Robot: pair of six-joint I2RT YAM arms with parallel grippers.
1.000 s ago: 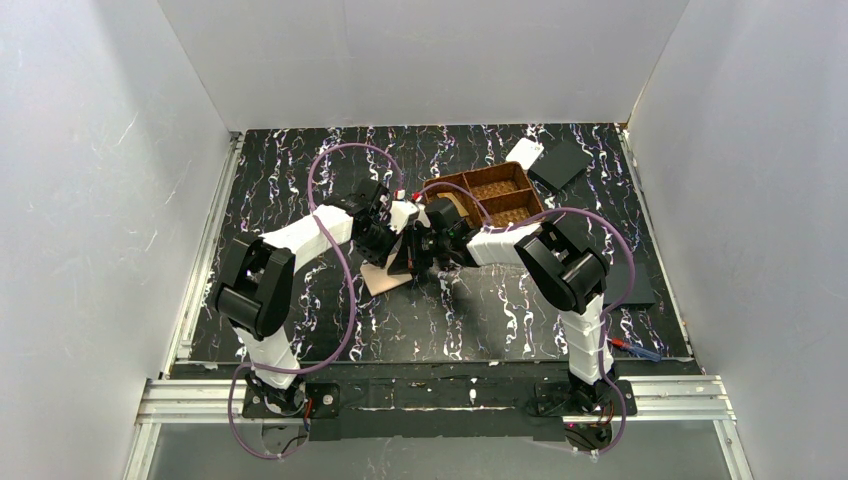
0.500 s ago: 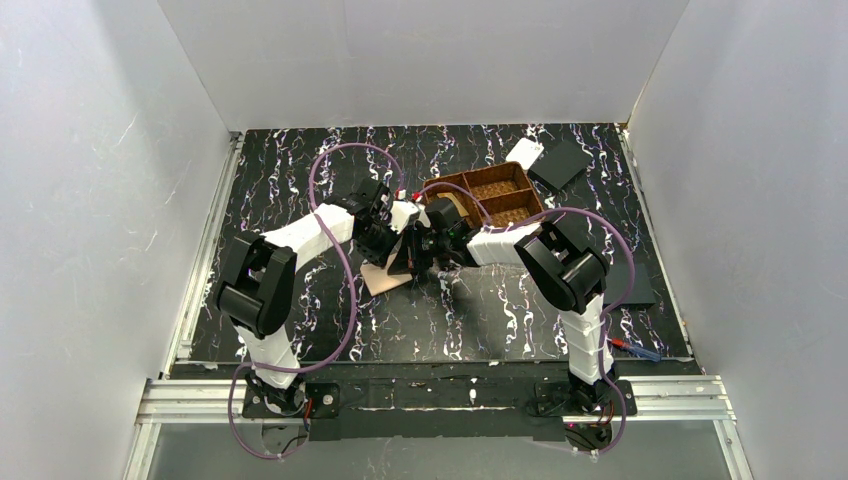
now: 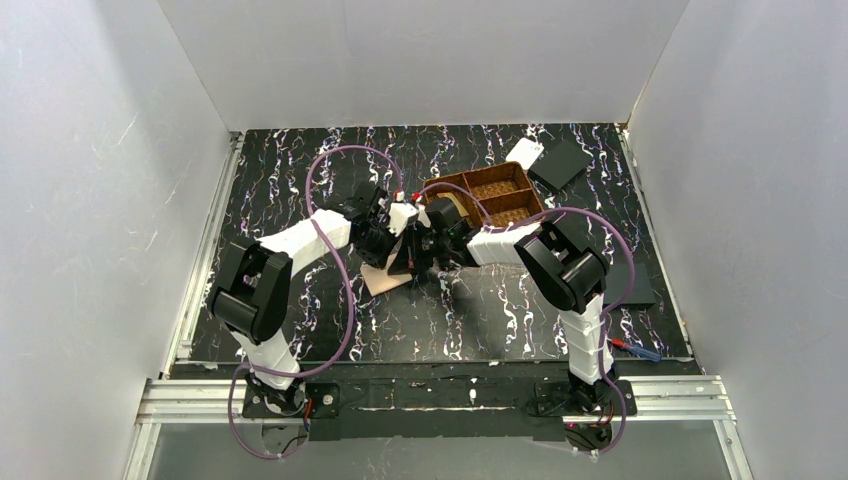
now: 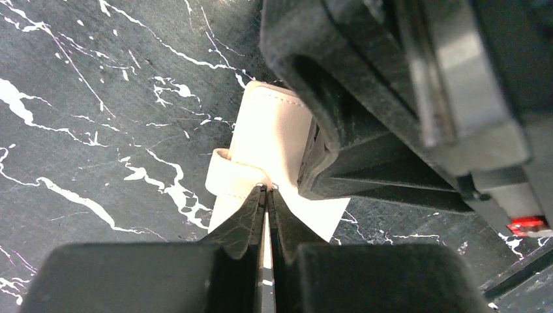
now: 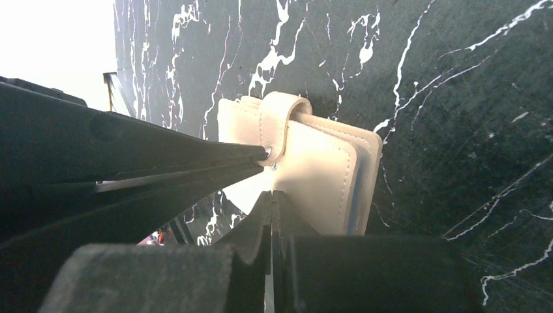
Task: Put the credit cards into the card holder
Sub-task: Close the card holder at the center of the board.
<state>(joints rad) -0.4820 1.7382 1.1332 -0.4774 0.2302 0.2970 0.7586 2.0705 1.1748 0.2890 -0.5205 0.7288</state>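
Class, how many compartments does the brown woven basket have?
3. In the brown woven basket: one long compartment at its left end, partly hidden by the right arm, and two smaller compartments to its right, one farther, one nearer.

Card holder (image 3: pixel 383 277) on the table (image 3: pixel 290 170), left pincer (image 4: pixel 267 189) and right pincer (image 5: pixel 272 194) at it, basket (image 3: pixel 470 174) behind.

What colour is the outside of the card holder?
Pale tan, almost cream; the card holder shows best in the right wrist view.
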